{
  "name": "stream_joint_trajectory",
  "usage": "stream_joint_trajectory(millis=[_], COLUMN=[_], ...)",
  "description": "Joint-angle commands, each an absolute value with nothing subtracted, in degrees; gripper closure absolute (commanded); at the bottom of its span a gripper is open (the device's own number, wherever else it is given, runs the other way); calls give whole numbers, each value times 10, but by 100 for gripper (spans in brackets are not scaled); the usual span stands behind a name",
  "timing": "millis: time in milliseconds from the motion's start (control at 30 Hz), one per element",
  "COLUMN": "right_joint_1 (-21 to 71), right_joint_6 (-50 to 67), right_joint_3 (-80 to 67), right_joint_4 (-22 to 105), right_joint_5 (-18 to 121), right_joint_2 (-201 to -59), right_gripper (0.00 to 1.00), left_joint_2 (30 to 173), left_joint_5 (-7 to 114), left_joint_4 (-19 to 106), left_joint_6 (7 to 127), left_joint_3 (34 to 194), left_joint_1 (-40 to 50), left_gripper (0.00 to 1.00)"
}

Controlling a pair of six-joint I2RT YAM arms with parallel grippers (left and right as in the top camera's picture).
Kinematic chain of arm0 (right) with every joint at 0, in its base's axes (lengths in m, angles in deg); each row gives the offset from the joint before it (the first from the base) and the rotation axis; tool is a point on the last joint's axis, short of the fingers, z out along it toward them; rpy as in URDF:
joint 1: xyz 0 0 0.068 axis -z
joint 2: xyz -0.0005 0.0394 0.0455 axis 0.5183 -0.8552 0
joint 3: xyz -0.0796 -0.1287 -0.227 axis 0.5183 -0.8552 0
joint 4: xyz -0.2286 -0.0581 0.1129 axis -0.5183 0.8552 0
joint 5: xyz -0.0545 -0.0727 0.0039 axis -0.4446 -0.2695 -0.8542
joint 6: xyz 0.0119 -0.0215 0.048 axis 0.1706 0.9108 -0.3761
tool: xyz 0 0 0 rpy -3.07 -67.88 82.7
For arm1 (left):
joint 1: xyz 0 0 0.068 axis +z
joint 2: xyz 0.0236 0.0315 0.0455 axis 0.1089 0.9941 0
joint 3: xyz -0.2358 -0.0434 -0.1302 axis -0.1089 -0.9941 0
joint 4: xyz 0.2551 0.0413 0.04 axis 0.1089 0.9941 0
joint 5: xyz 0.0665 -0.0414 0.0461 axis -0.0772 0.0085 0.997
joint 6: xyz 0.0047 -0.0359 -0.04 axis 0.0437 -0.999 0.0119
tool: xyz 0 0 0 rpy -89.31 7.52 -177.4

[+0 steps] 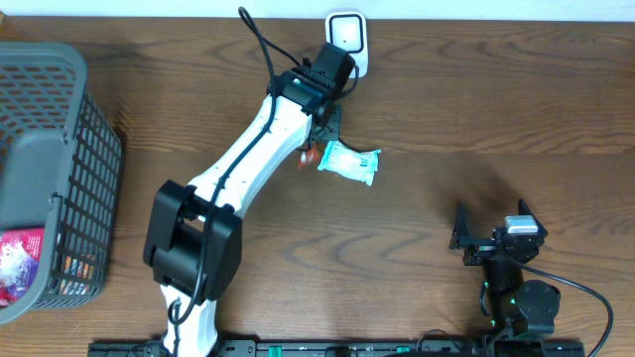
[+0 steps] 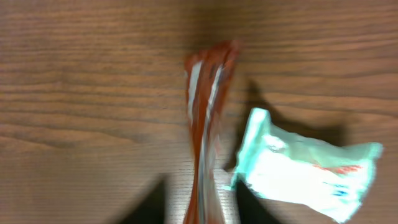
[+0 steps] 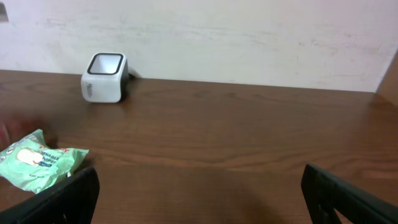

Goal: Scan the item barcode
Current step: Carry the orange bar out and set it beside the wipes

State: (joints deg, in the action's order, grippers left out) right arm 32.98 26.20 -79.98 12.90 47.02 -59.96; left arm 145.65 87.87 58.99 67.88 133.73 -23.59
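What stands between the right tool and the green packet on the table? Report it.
Nothing visible does. Only bare table lies between the right tool and the green packet; the left arm reaches in from the packet's other side.

The bench [image 1: 476, 109] bore a green packet [image 1: 349, 162] beside the left pincer [image 1: 319, 137], a scanner [image 1: 347, 40] beyond it, a basket [image 1: 94, 198] well apart.

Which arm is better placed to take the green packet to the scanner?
Left. The left tool sits right beside the green packet, close to the scanner, though an orange packet is right under it. The right tool stands open far off near the front edge.
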Motion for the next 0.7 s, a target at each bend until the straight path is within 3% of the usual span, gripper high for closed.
stream_joint_trajectory(millis=[0,367,400,433,500,533,667], right_joint_1=[336,336,336,336,336,336,336], right_joint_6=[267,267,267,267,267,267,267], right_joint_3=[-800,-800,-800,-800,-800,-800,-800], right_joint_4=[131,131,131,131,131,131,131], right_joint_5=[472,472,472,472,472,472,472], right_joint_2=[-596,-596,-596,-596,-596,-596,-596], right_gripper=[1,1,1,1,1,1,1], left_joint_2=[1448,1280,1257,1235,1195,1178,1142], left_joint_5=[910,910,911,917,949,963,972], left_joint_4=[596,621,621,622,632,641,690], left_joint_6=[687,693,693,693,692,687,609], left_joint_3=[1340,1410,1410,1410,1410,1410,1410], left_joint_1=[-232,-124,-99,-71,-6,33,197], left_gripper=[25,19,19,11,9,1,2])
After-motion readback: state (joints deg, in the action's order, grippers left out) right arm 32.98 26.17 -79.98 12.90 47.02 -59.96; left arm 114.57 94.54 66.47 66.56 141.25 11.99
